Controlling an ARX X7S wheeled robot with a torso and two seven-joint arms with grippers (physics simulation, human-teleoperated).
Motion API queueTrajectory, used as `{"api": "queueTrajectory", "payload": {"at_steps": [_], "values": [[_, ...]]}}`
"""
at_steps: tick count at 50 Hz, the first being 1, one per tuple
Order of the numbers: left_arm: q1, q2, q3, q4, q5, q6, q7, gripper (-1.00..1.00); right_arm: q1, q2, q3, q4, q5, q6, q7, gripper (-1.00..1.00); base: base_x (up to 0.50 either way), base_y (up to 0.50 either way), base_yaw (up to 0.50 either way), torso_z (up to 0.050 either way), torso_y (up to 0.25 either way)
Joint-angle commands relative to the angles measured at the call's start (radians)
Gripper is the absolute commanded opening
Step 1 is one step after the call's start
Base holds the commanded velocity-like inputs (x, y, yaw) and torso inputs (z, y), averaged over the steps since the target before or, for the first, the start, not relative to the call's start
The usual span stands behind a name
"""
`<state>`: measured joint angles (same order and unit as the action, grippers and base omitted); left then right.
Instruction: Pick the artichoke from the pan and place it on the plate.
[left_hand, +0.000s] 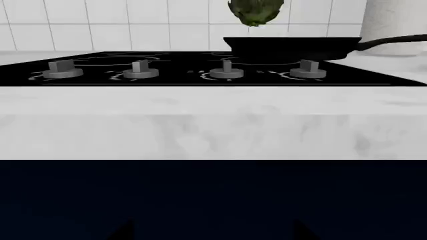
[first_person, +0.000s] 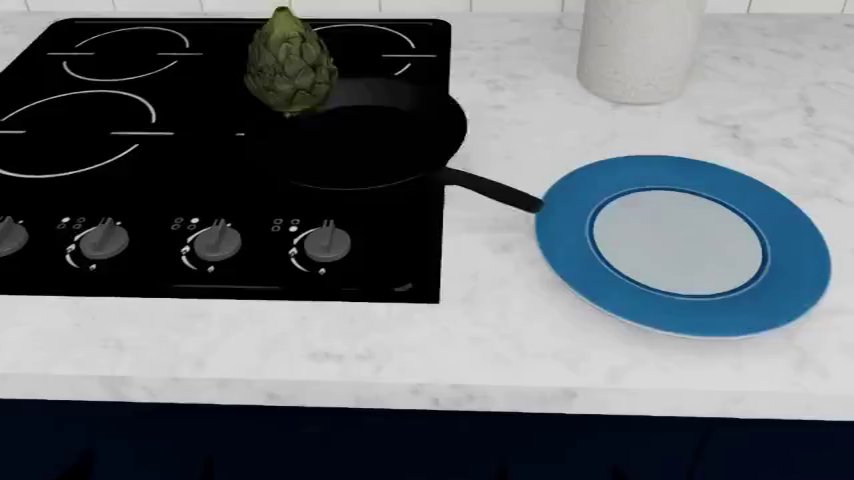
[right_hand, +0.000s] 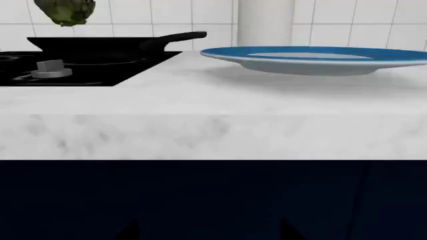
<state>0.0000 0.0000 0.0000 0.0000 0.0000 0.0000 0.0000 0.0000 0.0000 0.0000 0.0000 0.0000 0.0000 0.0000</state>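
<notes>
while i look down from the head camera, i see the artichoke (first_person: 290, 62) standing tip-up at the far left rim of the pan (first_person: 360, 135), which sits on the stove (first_person: 80, 200) with its handle (first_person: 487, 188) pointing right toward the plate (first_person: 681, 243). the handle's end is just beside the plate's blue rim. the plate lies flat on the counter (first_person: 507, 330), and a pale speckled jar (first_person: 638, 45) stands behind it. neither arm shows here, so i cannot tell whether either gripper is spread or pressed together.

from the left wrist, low at the counter's edge, i see four knobs (left_hand: 227, 70) in a row, the pan (left_hand: 290, 49) behind them, and the artichoke (left_hand: 255, 12) above its rim. it seems to float clear of the pan here.

from the right wrist, i see the plate (right_hand: 313, 59) near and side-on, the pan (right_hand: 93, 45) beyond to one side, and the artichoke (right_hand: 65, 11) above its far end. dark fingertips show faintly at the bottom of both wrist views.
</notes>
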Motion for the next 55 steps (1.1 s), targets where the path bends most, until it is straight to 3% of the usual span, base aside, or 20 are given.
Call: {"api": "queueTrajectory", "payload": {"at_steps": [1,23,39,45,49,55], "values": [[0.0,-0.015,0.017,0.008,-0.015,-0.007,-0.017,1.0,0.002,0.011,-0.015,0.003,0.011,-0.001,0.015,1.0,0.0,0.0,0.0,0.0,0.0],[-0.001,-0.065,0.075,-0.013,-0.071,0.02,-0.071,1.0,-0.008,0.063,-0.078,0.008,0.054,-0.021,0.082,1.0,0.0,0.0,0.0,0.0,0.0],[-0.009,-0.087,0.097,-0.01,-0.093,0.013,-0.09,1.0,-0.009,0.081,-0.095,-0.025,0.091,0.009,0.103,1.0,-0.33,0.0,0.0,0.0,0.0],[-0.046,-0.12,0.102,0.157,-0.085,-0.122,-0.111,1.0,0.053,0.099,-0.086,-0.244,0.078,0.288,0.176,1.0,0.0,0.0,0.0,0.0,0.0],[-0.08,-0.162,0.117,0.387,-0.076,-0.29,-0.103,1.0,0.1,0.134,-0.085,-0.541,0.076,0.481,0.187,1.0,0.0,0.0,0.0,0.0,0.0],[-0.213,-0.197,0.055,0.784,-0.131,-0.62,-0.129,1.0,0.322,0.175,-0.077,-0.954,0.1,0.969,0.191,1.0,0.0,0.0,0.0,0.0,0.0]]}}
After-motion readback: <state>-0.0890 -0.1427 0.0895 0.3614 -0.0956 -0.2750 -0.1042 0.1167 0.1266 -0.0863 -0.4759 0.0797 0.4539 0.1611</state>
